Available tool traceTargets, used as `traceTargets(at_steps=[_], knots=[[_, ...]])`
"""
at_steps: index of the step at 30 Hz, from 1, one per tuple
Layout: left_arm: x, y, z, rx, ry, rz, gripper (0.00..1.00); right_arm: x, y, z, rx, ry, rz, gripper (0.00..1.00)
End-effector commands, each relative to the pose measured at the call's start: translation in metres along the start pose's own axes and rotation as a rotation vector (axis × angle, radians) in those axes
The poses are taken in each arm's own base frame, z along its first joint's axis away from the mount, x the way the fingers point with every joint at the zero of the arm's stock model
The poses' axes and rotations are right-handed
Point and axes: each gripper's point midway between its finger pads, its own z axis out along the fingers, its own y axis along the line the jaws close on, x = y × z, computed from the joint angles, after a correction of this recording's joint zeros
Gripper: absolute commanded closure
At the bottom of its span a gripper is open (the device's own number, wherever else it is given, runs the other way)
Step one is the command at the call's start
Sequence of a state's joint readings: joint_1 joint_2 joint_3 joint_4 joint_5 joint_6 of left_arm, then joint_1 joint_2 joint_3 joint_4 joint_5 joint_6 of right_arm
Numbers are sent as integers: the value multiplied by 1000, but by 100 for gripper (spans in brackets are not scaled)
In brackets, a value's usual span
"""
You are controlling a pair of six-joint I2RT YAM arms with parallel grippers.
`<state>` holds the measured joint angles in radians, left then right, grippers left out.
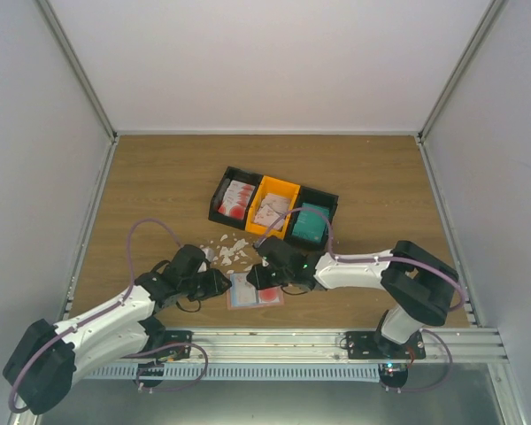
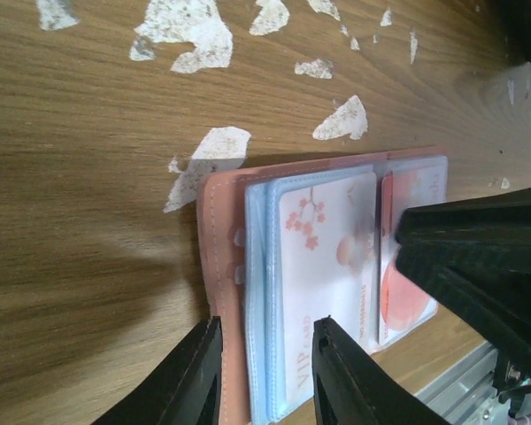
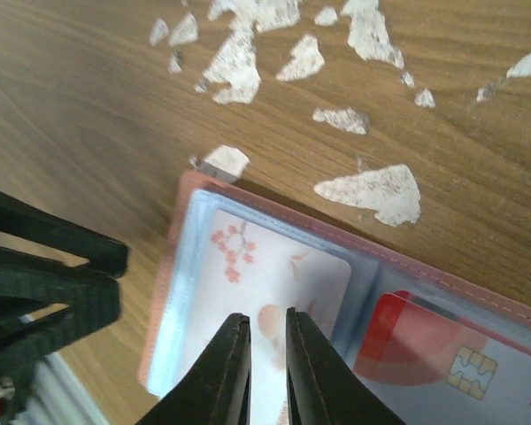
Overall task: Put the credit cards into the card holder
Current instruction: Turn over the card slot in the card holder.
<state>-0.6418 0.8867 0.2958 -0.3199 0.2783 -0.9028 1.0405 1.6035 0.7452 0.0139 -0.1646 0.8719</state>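
Observation:
The salmon-pink card holder (image 1: 255,292) lies open and flat near the table's front edge. A white credit card with pink blossom print (image 2: 323,239) (image 3: 274,266) sits in its left clear sleeve. A red card with a chip (image 3: 425,354) sits in the right sleeve. My left gripper (image 2: 264,341) is open, its fingers straddling the holder's left edge over the pink cover and blue sleeves. My right gripper (image 3: 265,317) hovers over the blossom card, jaws a narrow gap apart with nothing between them. In the top view the left gripper (image 1: 219,283) is at the holder's left edge and the right gripper (image 1: 258,276) over the holder, with a gap between them.
A black-and-orange three-compartment tray (image 1: 274,188) stands behind, with red-and-white cards (image 1: 235,199), pale cards (image 1: 272,211) and teal cards (image 1: 310,223). Irregular white scraps (image 1: 230,252) (image 2: 181,31) (image 3: 372,190) lie just beyond the holder. A metal rail (image 1: 336,336) borders the near edge.

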Motion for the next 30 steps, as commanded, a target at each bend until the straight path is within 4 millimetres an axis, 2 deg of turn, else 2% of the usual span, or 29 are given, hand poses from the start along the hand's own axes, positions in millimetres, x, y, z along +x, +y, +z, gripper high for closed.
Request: traceTargets(at_steps=[1,4,10,23,30], knots=[[-2,-21,-2,91,0,17,71,17,-18,8,128,61,-85,88],[3,-29,0,147,26,25,71,22,-23,11,175,70,-103,92],[8,-34,5,179,67,43,66,31,-36,16,240,93,-113,95],[13,-22,14,139,98,33,61,34,-49,12,287,79,-85,100],[14,-22,15,137,106,27,68,36,-51,11,295,80,-74,99]])
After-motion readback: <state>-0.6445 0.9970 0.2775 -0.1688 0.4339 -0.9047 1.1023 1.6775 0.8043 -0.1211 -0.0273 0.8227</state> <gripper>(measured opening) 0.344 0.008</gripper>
